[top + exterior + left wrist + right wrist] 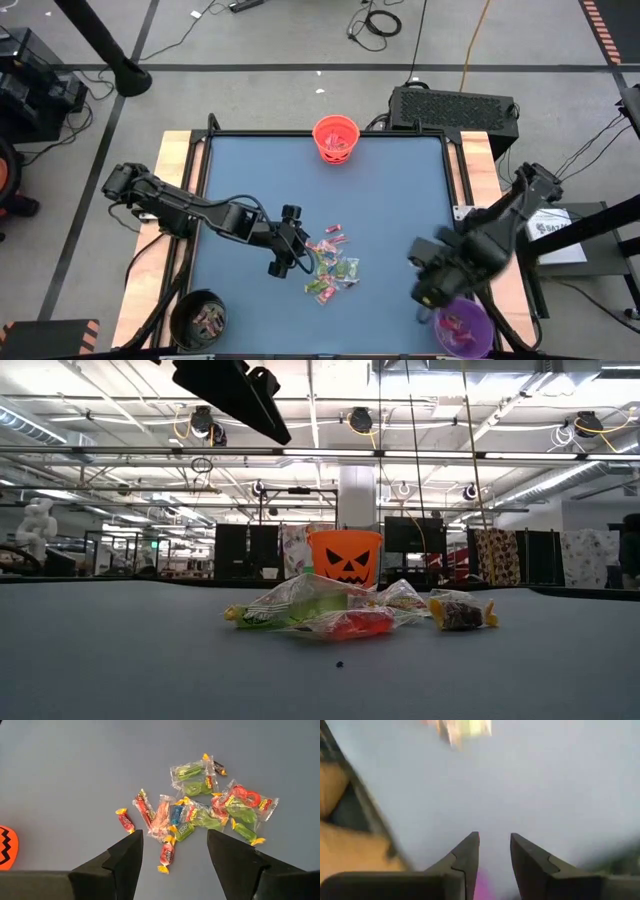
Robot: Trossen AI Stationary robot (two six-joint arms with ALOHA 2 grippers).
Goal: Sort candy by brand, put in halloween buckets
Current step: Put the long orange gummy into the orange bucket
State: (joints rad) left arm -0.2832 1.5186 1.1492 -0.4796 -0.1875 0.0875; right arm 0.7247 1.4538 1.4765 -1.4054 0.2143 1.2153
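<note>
A pile of small wrapped candy (330, 264) in red, green, pink and blue lies mid-table, also in the low view (340, 615) and the left wrist view (200, 812). My left gripper (284, 252) hovers open just left of the pile, and its fingers (127, 860) touch nothing. My right gripper (428, 290), blurred, hangs over the table's near right part beside the purple bucket (465, 326). Its fingers (470, 851) stand a little apart with nothing between them. The orange bucket (335, 138) stands at the far edge and the black bucket (198, 318) at the near left corner.
All three buckets hold some sweets. The blue table top (250, 190) is bare around the pile. Wooden side rails (178, 160) flank the table. A black box (452, 108) sits behind the far right corner.
</note>
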